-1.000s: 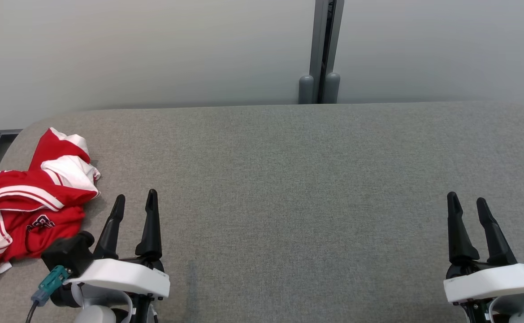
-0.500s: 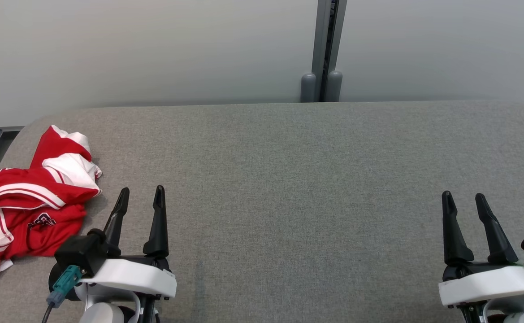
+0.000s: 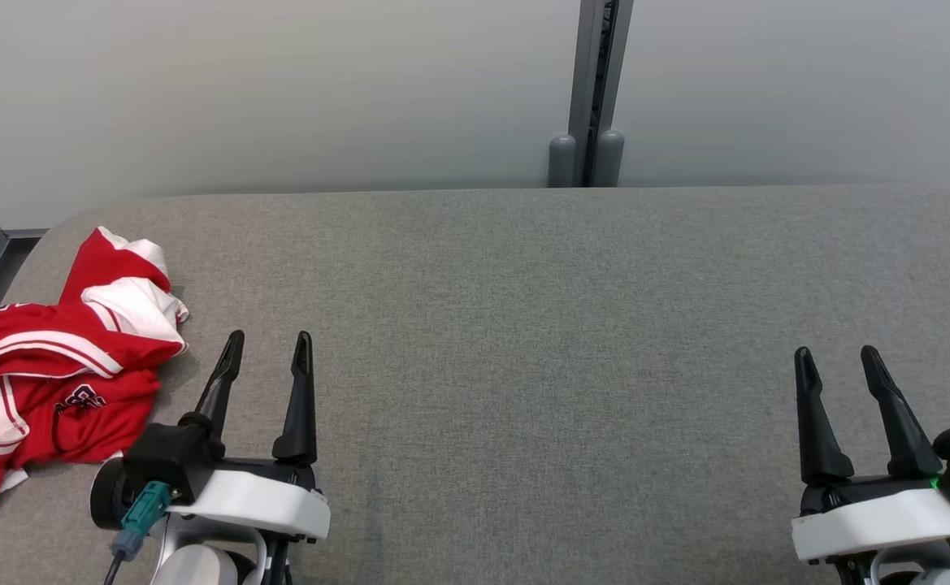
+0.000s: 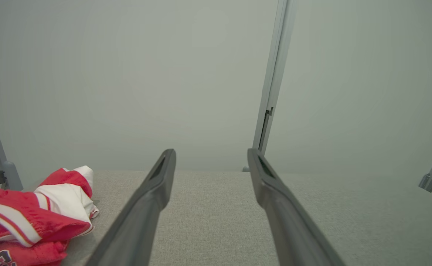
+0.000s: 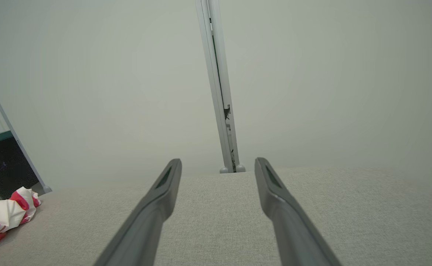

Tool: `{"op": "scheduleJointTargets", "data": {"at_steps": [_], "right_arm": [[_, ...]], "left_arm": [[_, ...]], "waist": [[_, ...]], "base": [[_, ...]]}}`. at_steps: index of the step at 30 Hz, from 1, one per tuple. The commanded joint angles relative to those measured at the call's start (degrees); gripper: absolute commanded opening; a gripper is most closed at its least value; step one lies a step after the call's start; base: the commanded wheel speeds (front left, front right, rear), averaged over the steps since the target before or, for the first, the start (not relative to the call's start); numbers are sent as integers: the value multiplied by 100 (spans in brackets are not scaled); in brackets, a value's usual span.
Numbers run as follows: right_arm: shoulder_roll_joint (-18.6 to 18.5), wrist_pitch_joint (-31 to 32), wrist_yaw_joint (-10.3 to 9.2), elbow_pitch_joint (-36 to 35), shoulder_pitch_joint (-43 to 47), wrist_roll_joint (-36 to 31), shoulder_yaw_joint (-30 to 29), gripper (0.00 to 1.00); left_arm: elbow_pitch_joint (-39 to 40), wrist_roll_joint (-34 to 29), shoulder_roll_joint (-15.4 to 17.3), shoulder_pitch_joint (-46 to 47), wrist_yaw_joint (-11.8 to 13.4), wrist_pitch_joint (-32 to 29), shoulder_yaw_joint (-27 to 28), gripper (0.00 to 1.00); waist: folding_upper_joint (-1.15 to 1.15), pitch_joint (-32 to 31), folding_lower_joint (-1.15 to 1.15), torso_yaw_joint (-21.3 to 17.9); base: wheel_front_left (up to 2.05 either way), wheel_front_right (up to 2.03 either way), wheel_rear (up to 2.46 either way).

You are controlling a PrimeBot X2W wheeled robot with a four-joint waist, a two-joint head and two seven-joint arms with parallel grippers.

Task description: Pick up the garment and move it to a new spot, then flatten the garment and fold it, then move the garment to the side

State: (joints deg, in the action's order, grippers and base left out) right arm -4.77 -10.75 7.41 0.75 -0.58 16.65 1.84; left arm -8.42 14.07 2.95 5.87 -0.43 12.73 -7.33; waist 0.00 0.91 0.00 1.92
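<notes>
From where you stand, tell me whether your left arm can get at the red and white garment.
Probably yes. The garment lies crumpled on the grey table just to the left of the left gripper, whose fingers are open, and nothing stands between the two.

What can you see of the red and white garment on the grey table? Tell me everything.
The garment is red cloth with white stripes, a white panel bunched at its far end and a dark crest too crumpled to read. It lies in a loose, unfolded heap at the left end of the grey fabric-covered table, its left side cut off by the head view's edge. In view, only the table touches it; the open left gripper stands just to its right, apart.
</notes>
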Motion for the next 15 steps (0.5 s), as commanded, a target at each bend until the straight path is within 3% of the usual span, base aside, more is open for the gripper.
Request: {"op": "scheduleJointTargets", "data": {"at_steps": [1, 15], "right_arm": [[-52, -72, 12, -68, 39, -140, -14, 100], [-49, -175, 13, -168, 94, -596, 32, 100]], "left_arm": [[38, -127, 29, 92, 28, 53, -9, 100], [59, -651, 24, 93, 63, 196, -81, 100]], "waist": [[0, -5, 0, 1], [0, -3, 0, 28]], "base": [[0, 0, 0], [0, 0, 0]]}}
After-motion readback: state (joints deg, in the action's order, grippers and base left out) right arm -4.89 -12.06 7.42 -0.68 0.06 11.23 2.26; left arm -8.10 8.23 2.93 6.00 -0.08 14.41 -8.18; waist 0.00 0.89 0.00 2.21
